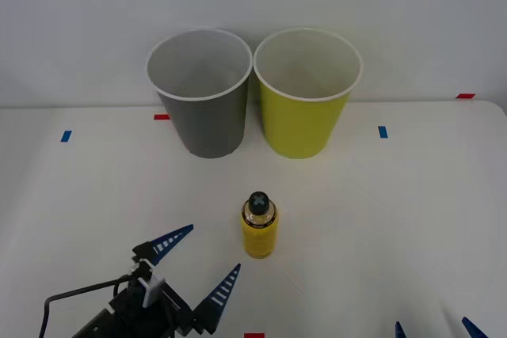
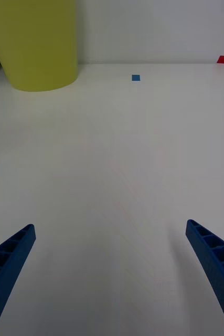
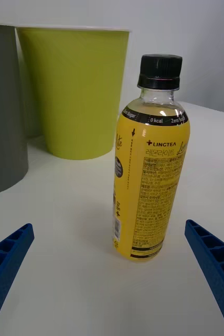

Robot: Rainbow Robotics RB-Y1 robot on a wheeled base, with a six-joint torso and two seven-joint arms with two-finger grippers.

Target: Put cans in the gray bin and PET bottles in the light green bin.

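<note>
PET bottle (image 1: 259, 231) upright on white table (image 1: 396, 211), pale wall behind; left end effector (image 1: 196, 273) released nearby.

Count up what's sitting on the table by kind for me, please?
Bins: 2, the gray bin and the light green bin
Bottles: 1, the yellow PET bottle
Cans: 0
Total: 3
</note>
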